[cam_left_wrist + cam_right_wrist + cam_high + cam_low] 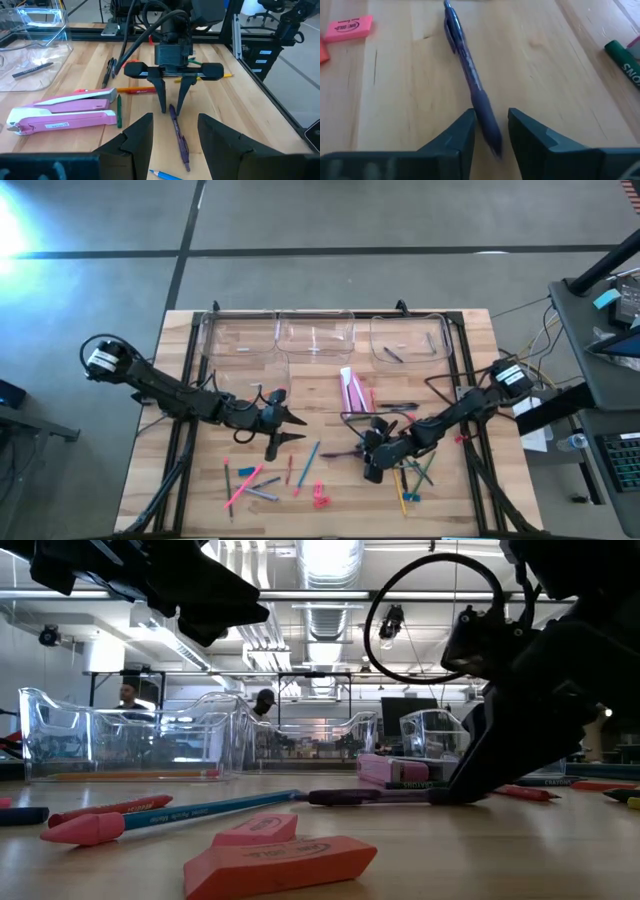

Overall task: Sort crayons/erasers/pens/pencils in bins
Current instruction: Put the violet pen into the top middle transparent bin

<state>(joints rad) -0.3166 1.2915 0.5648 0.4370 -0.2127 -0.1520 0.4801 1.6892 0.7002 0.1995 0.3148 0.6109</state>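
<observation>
Erasers, two stubby pink-red rubber blocks [270, 855], lie nearest the front edge of the pale wooden worktop [330, 515], among loose coloured pencils and crayons. Just behind them a slim purple plastic pen [470, 75] lies flat on the wood, a little right of centre. The right gripper [490, 137] is down over it, its dark fingers slightly parted on either side of the barrel near one end but not yet pinching it. The pen looks light, stiff and smooth, so it could roll or skid out of a loose grip; a hold across the barrel closer to its middle would likely carry it more level than one at the tip. Beside it, towards the middle of the worktop, lies a pink stapler-like tool [62, 112]. The left gripper [175, 140] hangs clear of the wood left of centre, fingers spread and empty, pointed at the right arm. Along the worktop's far edge stands a row of clear plastic rectangular bins [315, 338]; the rightmost holds a dark pen-like stick. Beyond the worktop, people are visible in the room.
</observation>
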